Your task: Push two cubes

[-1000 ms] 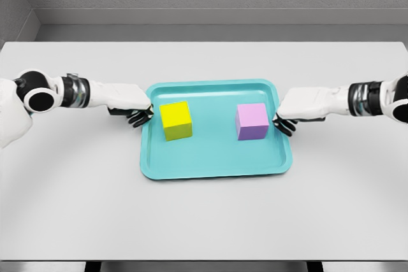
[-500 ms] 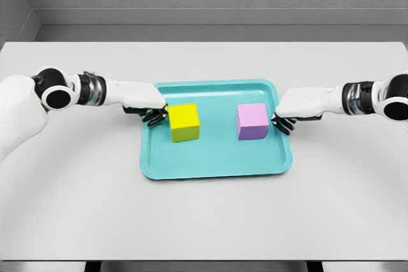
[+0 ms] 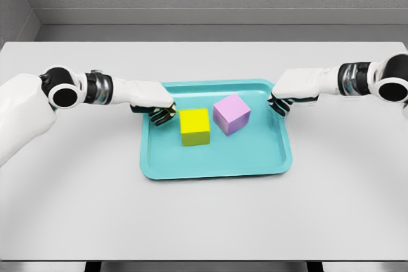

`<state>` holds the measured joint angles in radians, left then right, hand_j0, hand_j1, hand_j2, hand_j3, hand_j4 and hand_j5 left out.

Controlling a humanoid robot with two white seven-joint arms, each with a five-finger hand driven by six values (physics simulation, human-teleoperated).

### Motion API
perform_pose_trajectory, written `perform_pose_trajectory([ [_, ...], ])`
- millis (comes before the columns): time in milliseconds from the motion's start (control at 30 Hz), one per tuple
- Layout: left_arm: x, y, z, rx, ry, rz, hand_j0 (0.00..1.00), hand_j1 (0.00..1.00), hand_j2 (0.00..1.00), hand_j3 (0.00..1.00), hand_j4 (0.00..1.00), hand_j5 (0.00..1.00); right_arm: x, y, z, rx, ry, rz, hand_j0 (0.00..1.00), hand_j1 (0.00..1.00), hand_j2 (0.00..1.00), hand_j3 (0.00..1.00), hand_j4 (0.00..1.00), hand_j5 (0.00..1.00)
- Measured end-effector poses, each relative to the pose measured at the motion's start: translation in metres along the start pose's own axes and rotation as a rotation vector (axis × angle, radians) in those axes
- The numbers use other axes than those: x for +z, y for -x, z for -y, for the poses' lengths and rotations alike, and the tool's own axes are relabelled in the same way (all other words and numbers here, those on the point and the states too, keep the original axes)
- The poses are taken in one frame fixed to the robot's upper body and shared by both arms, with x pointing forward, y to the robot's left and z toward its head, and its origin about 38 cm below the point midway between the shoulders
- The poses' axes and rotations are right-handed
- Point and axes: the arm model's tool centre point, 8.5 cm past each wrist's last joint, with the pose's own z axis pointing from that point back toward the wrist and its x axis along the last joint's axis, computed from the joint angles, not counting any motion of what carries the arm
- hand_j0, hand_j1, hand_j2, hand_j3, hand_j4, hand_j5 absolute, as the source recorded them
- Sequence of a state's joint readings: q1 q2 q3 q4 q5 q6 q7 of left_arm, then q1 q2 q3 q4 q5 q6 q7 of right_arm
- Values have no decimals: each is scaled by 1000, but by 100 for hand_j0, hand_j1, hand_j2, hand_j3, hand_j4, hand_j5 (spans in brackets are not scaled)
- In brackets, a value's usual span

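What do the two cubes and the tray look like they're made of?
Yellow cube and purple cube: flat matte colour, sharp edges, no texture; perhaps plastic or foam, can't tell. Teal tray: smooth, rounded raised rim, looks like moulded plastic. It's a simulator render, so this is a guess.

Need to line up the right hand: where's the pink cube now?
In the head view the pink cube sits turned near the middle of the teal tray, just right of the yellow cube.

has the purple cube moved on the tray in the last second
Yes. The purple cube slid left toward the middle of the teal tray, away from its right rim, and turned.
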<state>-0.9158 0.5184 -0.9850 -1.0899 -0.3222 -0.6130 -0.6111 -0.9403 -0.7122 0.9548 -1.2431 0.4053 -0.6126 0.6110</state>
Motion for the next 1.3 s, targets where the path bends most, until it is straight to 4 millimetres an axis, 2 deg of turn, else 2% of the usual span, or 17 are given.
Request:
perform_pose_trajectory([
  [67, 15, 7, 7, 61, -24, 1, 3, 3, 3, 3, 3, 3, -5, 5, 8, -8, 10, -9, 20, 20, 20, 20, 20, 20],
  [133, 26, 4, 15, 74, -28, 15, 3, 3, 3, 3, 3, 3, -13, 8, 13, -18, 15, -12, 21, 21, 21, 21, 21, 21],
  [267, 18, -37, 16, -2, 11, 132, 3, 3, 3, 3, 3, 3, -29, 13, 17, -31, 6, -23, 22, 22, 22, 22, 22, 22],
  [333, 14, -51, 18, -25, 26, 173, 3, 3, 3, 3, 3, 3, -37, 12, 15, -34, -3, -22, 22, 22, 22, 22, 22, 22],
  [500, 11, -64, 21, -44, 42, 208, 3, 3, 3, 3, 3, 3, -52, 6, 15, -27, -20, -8, 22, 22, 22, 22, 22, 22],
  [700, 11, -64, 22, -45, 46, 208, 3, 3, 3, 3, 3, 3, -58, 2, 11, -22, -40, 3, 22, 22, 22, 22, 22, 22],
  [900, 17, -40, 27, 41, 41, 160, 3, 3, 3, 3, 3, 3, -63, -2, 7, -15, -57, 15, 23, 23, 23, 23, 23, 23],
  [1133, 1, -41, 27, 24, 52, 160, 3, 3, 3, 3, 3, 3, -66, -11, 9, 11, -62, 38, 23, 23, 23, 23, 23, 23],
  [1300, -1, -39, 24, 9, 53, 146, 3, 3, 3, 3, 3, 3, -70, -23, 11, 38, -62, 68, 23, 23, 23, 23, 23, 23],
])
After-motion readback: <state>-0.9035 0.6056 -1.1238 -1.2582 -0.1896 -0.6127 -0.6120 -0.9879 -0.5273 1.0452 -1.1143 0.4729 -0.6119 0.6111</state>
